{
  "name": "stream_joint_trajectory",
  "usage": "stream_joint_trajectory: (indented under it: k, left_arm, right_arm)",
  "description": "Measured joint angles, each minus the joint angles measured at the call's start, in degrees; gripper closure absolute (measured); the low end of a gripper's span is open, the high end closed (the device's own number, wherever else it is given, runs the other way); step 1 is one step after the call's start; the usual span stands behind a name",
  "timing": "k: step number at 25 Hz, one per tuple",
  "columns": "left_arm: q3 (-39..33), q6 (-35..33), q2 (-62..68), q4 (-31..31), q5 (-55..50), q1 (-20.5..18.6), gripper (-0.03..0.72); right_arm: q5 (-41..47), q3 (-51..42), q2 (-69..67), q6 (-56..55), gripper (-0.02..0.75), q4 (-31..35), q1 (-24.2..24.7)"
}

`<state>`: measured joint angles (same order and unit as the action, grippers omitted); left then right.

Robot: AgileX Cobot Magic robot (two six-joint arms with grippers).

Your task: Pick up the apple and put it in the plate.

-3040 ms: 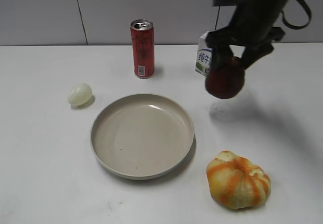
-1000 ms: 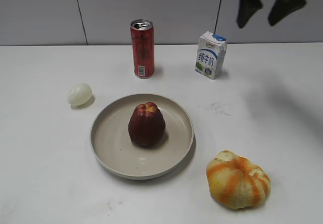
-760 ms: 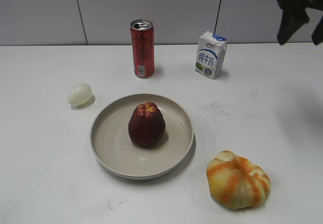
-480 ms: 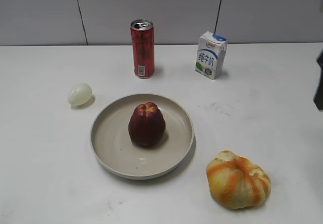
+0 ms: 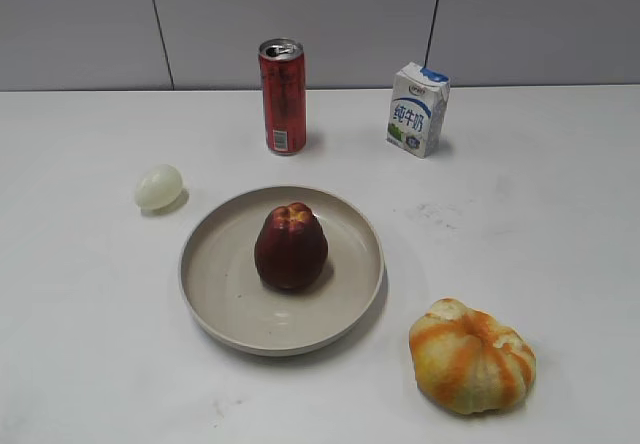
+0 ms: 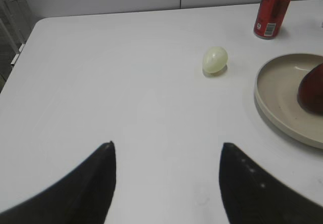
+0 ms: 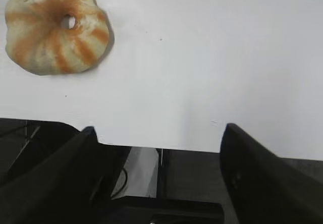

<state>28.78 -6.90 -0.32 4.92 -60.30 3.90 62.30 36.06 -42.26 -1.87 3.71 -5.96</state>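
The dark red apple [image 5: 290, 248] stands upright in the middle of the beige plate [image 5: 215, 304]. In the left wrist view the plate's rim [image 6: 262, 99] and part of the apple [image 6: 312, 89] show at the right edge. My left gripper [image 6: 166, 146] is open and empty over bare table, left of the plate. My right gripper [image 7: 157, 129] is open and empty at the table's front edge, near the orange-and-yellow ribbed fruit. Neither gripper shows in the exterior view.
A red can [image 5: 283, 97] and a milk carton [image 5: 416, 109] stand at the back. A pale egg-shaped object [image 5: 158, 186] lies left of the plate. The ribbed pumpkin-like fruit [image 5: 472, 358] sits front right, also in the right wrist view [image 7: 54, 28]. The table's edge [image 7: 161, 147] is below the right gripper.
The right gripper carried the apple, left it in the plate, opened, and then moved up and off to the right out of the exterior view. The apple stays still in the plate.
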Motion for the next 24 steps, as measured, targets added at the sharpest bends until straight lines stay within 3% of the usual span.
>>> stream_joint_trajectory:
  k: [7, 24]
  left_arm:
    - [0.0, 0.0, 0.0, 0.0, 0.0, 0.0, 0.197]
    - [0.0, 0.0, 0.0, 0.0, 0.0, 0.0, 0.197]
  right_arm:
    - [-1.5, -7.4, 18.7, -0.1, 0.146, -1.5, 0.0]
    - [-2.1, -7.8, 42.2, -0.1, 0.146, -1.7, 0.0]
